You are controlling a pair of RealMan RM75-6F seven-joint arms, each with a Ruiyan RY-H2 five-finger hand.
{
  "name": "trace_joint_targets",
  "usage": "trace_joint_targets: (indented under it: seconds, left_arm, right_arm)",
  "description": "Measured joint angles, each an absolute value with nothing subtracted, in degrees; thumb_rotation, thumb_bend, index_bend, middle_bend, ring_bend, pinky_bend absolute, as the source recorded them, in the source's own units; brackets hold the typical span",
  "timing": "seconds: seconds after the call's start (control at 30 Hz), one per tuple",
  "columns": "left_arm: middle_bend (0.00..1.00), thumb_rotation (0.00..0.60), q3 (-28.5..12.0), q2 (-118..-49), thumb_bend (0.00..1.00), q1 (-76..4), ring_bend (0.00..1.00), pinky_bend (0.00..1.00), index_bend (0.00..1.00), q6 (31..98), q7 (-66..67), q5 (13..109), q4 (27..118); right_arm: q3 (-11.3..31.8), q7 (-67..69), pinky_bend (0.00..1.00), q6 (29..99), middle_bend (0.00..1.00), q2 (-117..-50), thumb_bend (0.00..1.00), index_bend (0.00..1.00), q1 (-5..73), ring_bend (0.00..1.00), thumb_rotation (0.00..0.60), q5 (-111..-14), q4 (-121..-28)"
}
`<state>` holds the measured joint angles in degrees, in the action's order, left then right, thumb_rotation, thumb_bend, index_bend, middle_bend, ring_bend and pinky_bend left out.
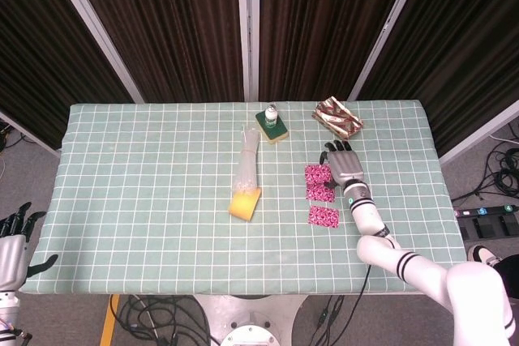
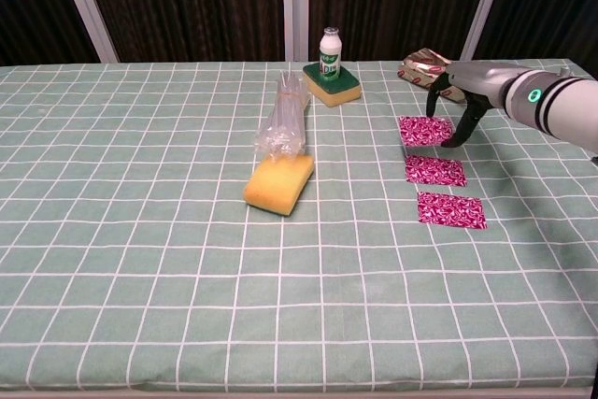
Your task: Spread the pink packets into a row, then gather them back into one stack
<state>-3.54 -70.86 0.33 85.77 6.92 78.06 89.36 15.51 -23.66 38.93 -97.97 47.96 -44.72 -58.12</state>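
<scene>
We have two pink packets (image 2: 434,170) lying in a row on the worktop (image 2: 140,231) — the third, far packet (image 2: 425,130) lifted under our right hand (image 2: 464,91), fingers (image 2: 455,137) spread downward, grasping it. We should keep hold of it and carry it evenly toward the middle packet (image 2: 434,171).

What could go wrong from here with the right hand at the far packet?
1. The right hand holds the far packet up off the cloth by its edges; a flat packet may slide out of the fingers.
2. The middle packet lies close behind, so a push could knock it askew.
3. The brown wrapper sits just beyond the hand and could get bumped.
</scene>
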Motion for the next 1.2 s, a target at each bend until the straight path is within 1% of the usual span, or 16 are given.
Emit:
trace_joint_targets:
  seconds: [0.17, 0.27, 0.33, 0.47, 0.6, 0.67, 0.87, 1.03, 1.2]
  left_arm:
    - [0.18, 0.6, -3.7, -71.1, 0.13, 0.0, 0.15, 0.17, 0.27, 85.3, 6.4, 78.1, 88.8]
    - [0.18, 0.6, -3.7, -71.1, 0.13, -0.1, 0.15, 0.17, 0.27, 85.3, 6.1, 78.2, 88.6]
    - [0.18, 0.6, -3.7, -71.1, 0.13, -0.1, 0.15, 0.17, 0.27, 85.4, 6.0, 78.2, 88.5]
    - [0.18, 0.6, -3.6, -71.3, 0.13, 0.0, 0.15, 0.17, 0.27, 85.4, 5.8, 78.3, 88.4]
    - [0.18, 0.6, -3.5, -71.4, 0.13, -0.2, 0.15, 0.17, 0.27, 85.2, 5.7, 78.4, 88.2]
    - [0.18, 0.6, -3.5, -71.5, 0.13, -0.2, 0.15, 0.17, 0.27, 85.2, 5.5, 78.4, 88.1]
    - [0.18, 0.6, -3.5, -71.6, 0.13, -0.1, 0.15, 0.17, 0.27, 85.1, 4.9, 78.2, 87.5]
    - [0.18, 0.6, -3.4, -71.7, 0.13, 0.2, 0.15, 0.17, 0.27, 85.3, 4.5, 78.1, 87.3]
    - [0.18, 0.6, -3.3, -71.8, 0.13, 0.3, 0.15, 0.17, 0.27, 85.4, 4.5, 78.2, 87.2]
  right_arm:
    - [13.3, -24.3, 0.0, 42.1, 0.11, -91.9, 0.11, 0.39, 43.9, 0.0, 0.598, -41.7, -71.7]
    - [11.6, -24.6, 0.0, 44.3, 0.11, -89.1, 0.11, 0.38, 41.9, 0.0, 0.598, -39.9, -77.8]
    - [10.6, -24.8, 0.0, 45.6, 0.11, -87.9, 0.11, 0.38, 40.9, 0.0, 0.595, -39.2, -80.5]
    - [8.6, -25.6, 0.0, 48.6, 0.11, -86.3, 0.11, 0.38, 39.7, 0.0, 0.566, -38.1, -84.4]
    - [7.5, -26.4, 0.0, 49.8, 0.11, -86.3, 0.11, 0.38, 39.4, 0.0, 0.523, -36.6, -85.6]
    - [7.2, -26.6, 0.0, 50.1, 0.1, -87.0, 0.11, 0.37, 39.5, 0.0, 0.511, -35.7, -85.7]
    - [6.8, -26.3, 0.0, 50.2, 0.1, -88.9, 0.11, 0.36, 39.9, 0.0, 0.51, -35.2, -84.6]
    - [6.3, -27.3, 0.0, 50.5, 0.1, -89.4, 0.11, 0.36, 40.6, 0.0, 0.501, -36.1, -83.6]
    - [5.4, -29.3, 0.0, 50.7, 0.09, -89.7, 0.11, 0.35, 41.5, 0.0, 0.507, -37.6, -82.9]
